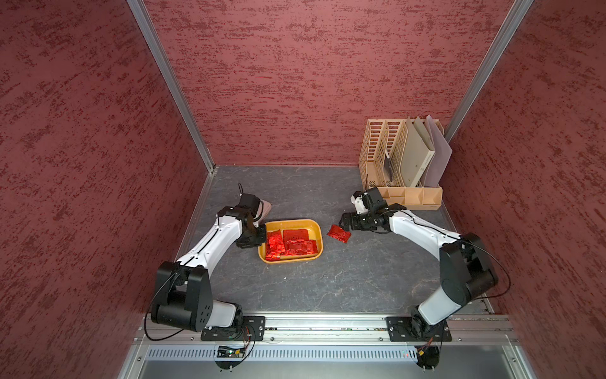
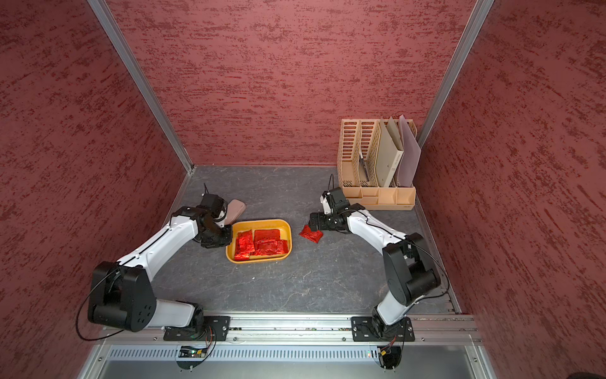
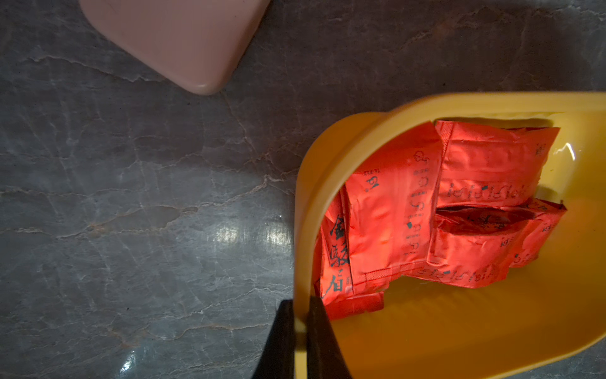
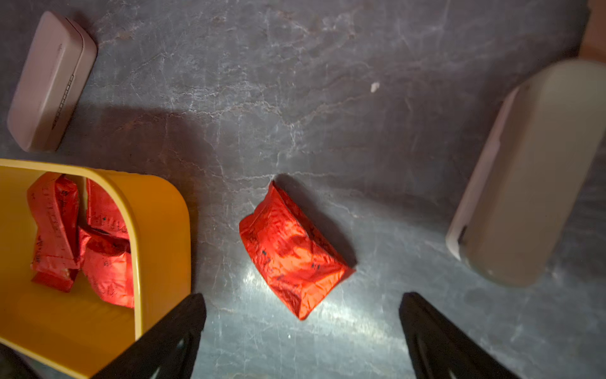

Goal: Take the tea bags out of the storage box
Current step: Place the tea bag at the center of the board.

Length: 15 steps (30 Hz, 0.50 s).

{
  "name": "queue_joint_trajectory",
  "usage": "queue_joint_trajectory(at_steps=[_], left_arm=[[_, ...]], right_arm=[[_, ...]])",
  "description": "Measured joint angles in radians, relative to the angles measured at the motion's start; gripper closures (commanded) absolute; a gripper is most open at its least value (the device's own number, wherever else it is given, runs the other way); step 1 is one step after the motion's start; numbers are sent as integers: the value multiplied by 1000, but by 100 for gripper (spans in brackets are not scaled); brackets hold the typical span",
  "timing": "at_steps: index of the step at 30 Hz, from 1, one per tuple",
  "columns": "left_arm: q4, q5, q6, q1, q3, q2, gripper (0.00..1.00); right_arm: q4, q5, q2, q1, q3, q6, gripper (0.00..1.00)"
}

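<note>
Three walls of mottled dark-red plaster close in the space, joined by bare aluminium corner posts. The floor is grey, veined like stone, with glare beneath the right gripper. Just beyond that gripper, against the back wall, stands a beige perforated file organiser holding folders.

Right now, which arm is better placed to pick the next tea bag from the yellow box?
Right. The right gripper is open and empty above a tea bag on the table beside the storage box; the left gripper is shut on the box's rim.
</note>
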Motion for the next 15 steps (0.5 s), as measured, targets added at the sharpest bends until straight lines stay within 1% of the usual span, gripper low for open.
queue_joint_trajectory(at_steps=[5,9,15], left_arm=[[0,1,0,1,0,0,100],[0,1,0,1,0,0,100],[0,2,0,2,0,0,100]], right_arm=[[-66,6,161,18,152,-97,4],[-105,4,207,40,165,-116,8],[-153,-1,223,100,154,-97,10]])
